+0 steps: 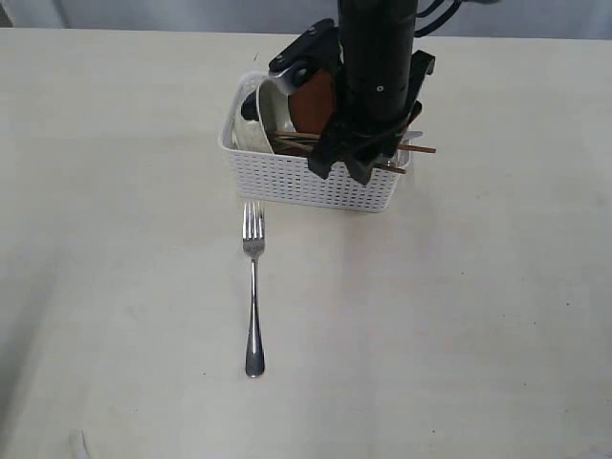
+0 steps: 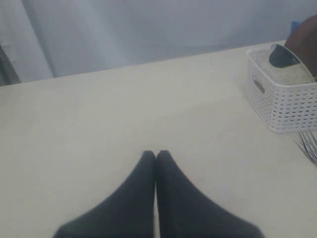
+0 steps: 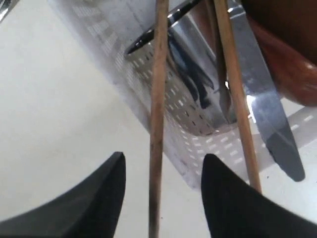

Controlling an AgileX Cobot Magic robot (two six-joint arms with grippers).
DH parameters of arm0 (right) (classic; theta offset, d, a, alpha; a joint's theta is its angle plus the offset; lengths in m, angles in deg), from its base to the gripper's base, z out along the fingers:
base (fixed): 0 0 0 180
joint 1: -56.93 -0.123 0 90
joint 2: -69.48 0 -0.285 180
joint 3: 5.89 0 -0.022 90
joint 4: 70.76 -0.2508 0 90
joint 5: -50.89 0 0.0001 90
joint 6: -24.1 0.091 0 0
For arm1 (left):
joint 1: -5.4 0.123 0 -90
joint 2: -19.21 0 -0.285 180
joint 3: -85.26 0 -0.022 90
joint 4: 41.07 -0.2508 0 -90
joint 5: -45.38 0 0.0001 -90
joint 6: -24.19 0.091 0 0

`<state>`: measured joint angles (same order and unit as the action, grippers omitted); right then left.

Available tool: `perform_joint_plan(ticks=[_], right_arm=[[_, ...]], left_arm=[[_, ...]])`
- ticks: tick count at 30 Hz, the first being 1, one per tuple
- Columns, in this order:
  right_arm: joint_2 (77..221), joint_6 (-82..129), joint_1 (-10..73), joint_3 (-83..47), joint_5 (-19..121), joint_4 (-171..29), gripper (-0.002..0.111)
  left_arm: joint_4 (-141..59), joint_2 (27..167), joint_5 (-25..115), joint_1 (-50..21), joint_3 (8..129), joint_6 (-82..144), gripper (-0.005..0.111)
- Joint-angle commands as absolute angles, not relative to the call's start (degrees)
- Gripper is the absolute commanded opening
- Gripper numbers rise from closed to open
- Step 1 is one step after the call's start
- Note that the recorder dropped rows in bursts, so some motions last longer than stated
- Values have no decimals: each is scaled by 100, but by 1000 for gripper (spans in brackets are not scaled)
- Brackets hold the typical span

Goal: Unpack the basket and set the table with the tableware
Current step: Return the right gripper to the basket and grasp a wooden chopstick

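Currently the basket (image 1: 287, 177) stands at the far middle of the surface (image 1: 115, 287). It holds the bowl (image 1: 268, 120), plate (image 1: 308, 105), knife (image 3: 267, 114) and cup (image 3: 198, 94). The fork (image 1: 253, 296) lies just near of it, with its tines toward the basket. The right hand (image 3: 164, 155) hangs over the basket's right part with fingers apart. One chopstick (image 3: 157, 124) runs between them without touching, and a second chopstick (image 3: 237, 99) passes beside. The left hand (image 2: 156, 153) is pressed together and empty, above the surface left of the basket.
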<state>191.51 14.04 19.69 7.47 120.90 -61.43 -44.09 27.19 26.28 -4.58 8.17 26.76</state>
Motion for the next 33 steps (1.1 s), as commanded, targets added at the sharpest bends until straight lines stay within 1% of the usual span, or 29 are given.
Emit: perform_joint_plan(ticks=[1,10,11,13,14,18,19,20,33], right_arm=[[19128,1482,2013,728,12086,-6016,46],[19128,1485,2013,728,12086,-5846,46],[19128,1485,2013,728,12086,-5845,45],[19128,1474,2013,728,12086,-5817,38],[19128,1474,2013,728,12086,-5795,30],[19128,1474,2013,728,12086,-5795,7],[19128,1474,2013,728,12086,-5777,1],[19128,1474,2013,728,12086,-5753,0],[18852,1372,2013,741,12086,-5493,0]], left_arm=[[-4402,2699,2653,-444,804,2673,0],[-4402,2699,2653,-444,804,2673,0],[-4402,2699,2653,-444,804,2673,0],[-4402,2699,2653,-444,804,2673,0],[-4402,2699,2653,-444,804,2673,0],[-4402,2699,2653,-444,804,2673,0],[-4402,2699,2653,-444,804,2673,0],[-4402,2699,2653,-444,804,2673,0],[-4402,2699,2653,-444,804,2673,0]])
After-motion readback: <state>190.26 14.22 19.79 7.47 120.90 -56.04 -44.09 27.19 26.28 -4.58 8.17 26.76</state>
